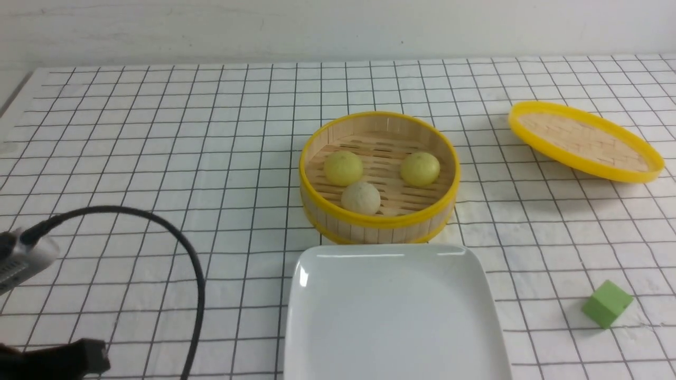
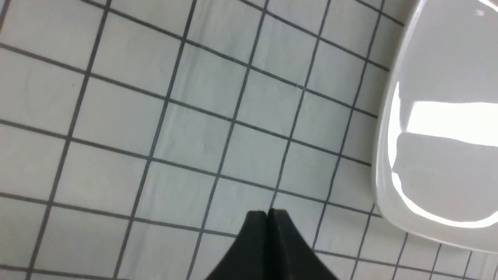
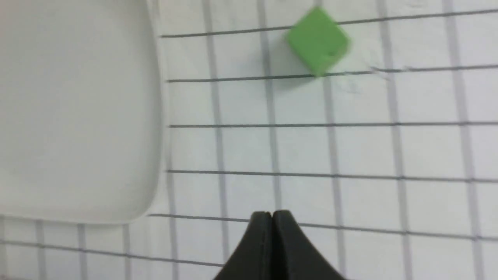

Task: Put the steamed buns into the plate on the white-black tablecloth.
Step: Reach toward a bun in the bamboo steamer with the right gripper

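Tablecloth [image 1: 158, 132]: steamed buns [image 1: 360, 198] (three) in steamer [image 1: 377, 224], seemingly far from left hand [image 2: 267, 213].

place: lab-style test bench | evidence: gridded tablecloth [image 1: 158, 158], bare white wall [image 1: 338, 26], robot cable [image 1: 199, 285]

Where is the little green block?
In the front view the green block sits on the checked tablecloth on the right side, apart from the white plate, nearer the camera than the yellow lid.
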